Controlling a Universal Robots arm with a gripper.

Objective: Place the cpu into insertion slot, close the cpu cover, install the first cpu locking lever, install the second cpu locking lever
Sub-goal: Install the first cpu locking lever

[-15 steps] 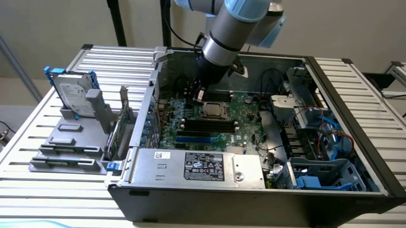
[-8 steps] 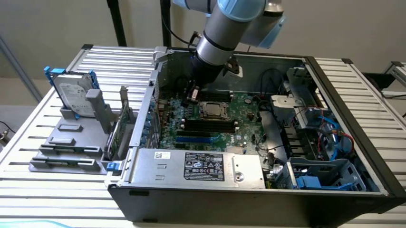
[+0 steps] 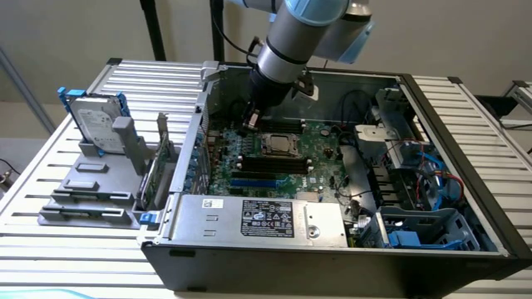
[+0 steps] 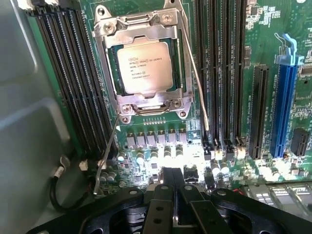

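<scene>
An open computer case [image 3: 465, 187] lies on a slatted metal table [image 3: 50, 205]. In the exterior view the robot arm [image 3: 291, 43] reaches down from the top centre of the frame. Its gripper [image 3: 249, 121] hangs low over the green circuit board [image 3: 316, 177], just up and left of the socket in the middle of the picture.

The gripper [image 4: 173, 183] has its two black fingers [image 4: 165, 185] pressed fully together and holds nothing.

The cpu [image 4: 145, 67] (silver-grey, with printed lettering) sits in the insertion slot [image 4: 126, 108]. The cpu cover [image 4: 141, 30] lies flat around it, so the chip shows through the window.

Two thin wire levers flank the socket. One lever [image 4: 195, 83] runs along the side next to the black memory slots [image 4: 219, 73], and its free end reaches past the socket's corner. The other lever [image 4: 108, 156] slants away from another corner towards the gripper. Whether either is latched I cannot tell.

At the exterior view's left, a hard drive [image 3: 91, 121] stands in a grey holder [image 3: 91, 187].
</scene>
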